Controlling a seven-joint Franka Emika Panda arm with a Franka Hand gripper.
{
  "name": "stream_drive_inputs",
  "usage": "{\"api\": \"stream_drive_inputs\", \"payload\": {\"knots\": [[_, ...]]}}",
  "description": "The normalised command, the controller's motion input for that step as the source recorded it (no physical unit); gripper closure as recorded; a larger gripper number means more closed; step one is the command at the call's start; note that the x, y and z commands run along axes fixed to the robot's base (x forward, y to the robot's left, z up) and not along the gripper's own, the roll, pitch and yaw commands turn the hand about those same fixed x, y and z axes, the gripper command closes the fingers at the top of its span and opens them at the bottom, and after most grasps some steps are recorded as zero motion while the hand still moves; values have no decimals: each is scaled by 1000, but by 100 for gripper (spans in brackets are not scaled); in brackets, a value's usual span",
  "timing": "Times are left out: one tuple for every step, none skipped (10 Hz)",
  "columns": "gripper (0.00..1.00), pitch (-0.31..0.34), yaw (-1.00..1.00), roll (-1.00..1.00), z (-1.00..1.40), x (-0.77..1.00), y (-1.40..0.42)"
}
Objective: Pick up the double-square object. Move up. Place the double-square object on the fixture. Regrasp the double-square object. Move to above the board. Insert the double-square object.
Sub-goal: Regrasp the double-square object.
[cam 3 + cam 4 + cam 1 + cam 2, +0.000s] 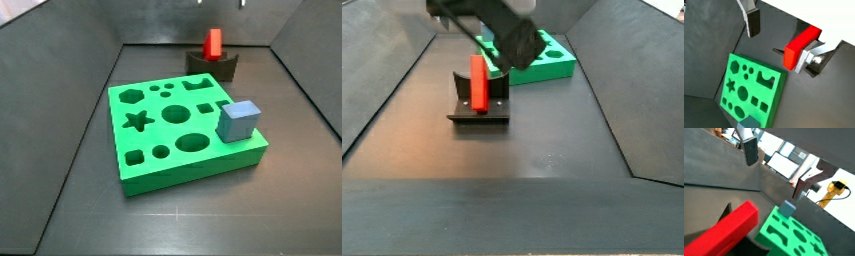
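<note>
Hovering claw (pixel 781 31) open and empty, double-square object (pixel 213 42) upright on fixture (pixel 211 66)

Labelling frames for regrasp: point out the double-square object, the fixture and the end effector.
double-square object (pixel 213 42), side view, red upright body.
fixture (pixel 480 112), side view, dark base front.
end effector (pixel 781 27), wrist view, gap between the fingers, above the floor.

Dark floor (pixel 174 215) carries green board (pixel 160 150) and, behind it, fixture (pixel 214 68). Gripper (pixel 500 30) hangs above fixture, not touching floor.
</note>
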Motion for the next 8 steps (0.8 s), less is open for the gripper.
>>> {"api": "stream_drive_inputs", "payload": {"knots": [[0,37,34,1000,397,-104,-889],[0,36,35,1000,318,-97,-841],[0,28,34,1000,219,-110,-709],[0,20,33,1000,73,-82,-500],[0,20,34,1000,42,-47,-318],[0,22,34,1000,27,-21,-123],[0,23,34,1000,16,-6,-42],[0,23,35,1000,-2,4,-42]]}}
